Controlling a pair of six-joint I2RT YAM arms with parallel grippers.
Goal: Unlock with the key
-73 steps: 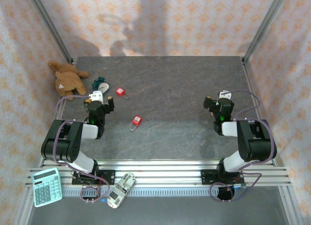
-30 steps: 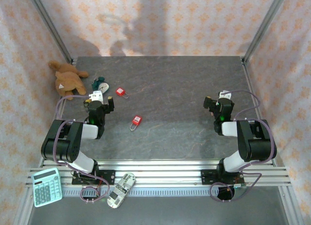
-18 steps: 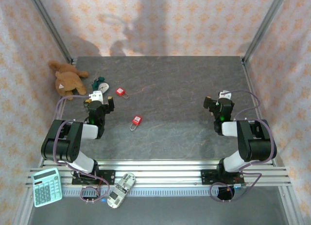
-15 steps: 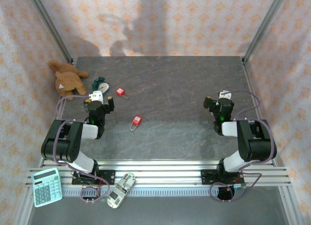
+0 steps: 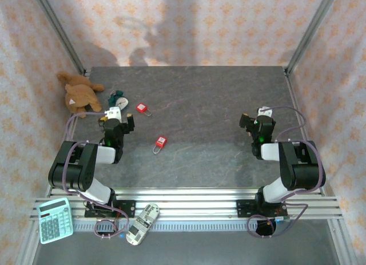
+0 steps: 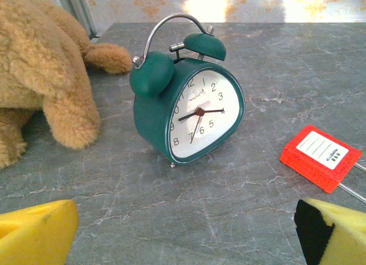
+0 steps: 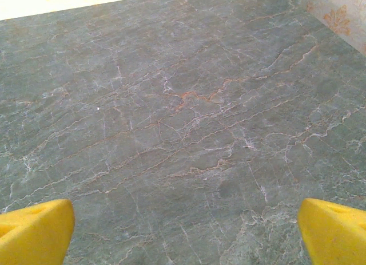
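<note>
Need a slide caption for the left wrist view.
Open left hand facing a green twin-bell alarm clock, brown plush toy at left, red padlock at right.

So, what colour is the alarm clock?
The alarm clock is dark green, clearest in the left wrist view.

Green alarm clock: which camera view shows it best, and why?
Left wrist view: the alarm clock stands close, dial and bells plain. Top external gives a tiny dark shape near the teddy bear.
</note>
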